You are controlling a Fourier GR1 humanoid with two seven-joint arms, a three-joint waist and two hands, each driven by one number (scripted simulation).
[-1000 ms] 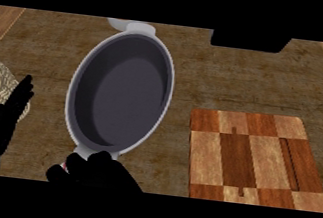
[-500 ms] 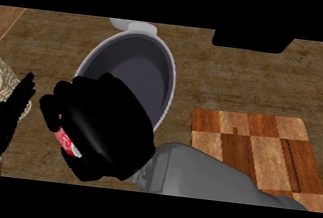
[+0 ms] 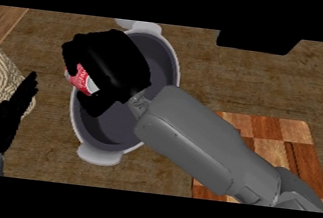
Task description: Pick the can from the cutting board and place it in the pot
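Right robot hand (image 3: 113,68) curled round the can (image 3: 79,79), holding it above the pot (image 3: 166,64). Only a red-and-white sliver of the can showing at the left edge of that hand, the rest hidden under the black fingers. Pot directly beneath the hand, grey with a dark inside, its pale handles poking out beyond and nearer than the hand. Grey forearm (image 3: 205,143) slanting in from the lower right, crossing the right rim of the pot and covering the left part of the cutting board (image 3: 294,146). Cutting board well to the right of the hand, bare where visible. Left robot hand (image 3: 6,118) resting at the left edge, fingers straight, holding nothing, well apart from the pot. Brown counter (image 3: 234,84) all around.
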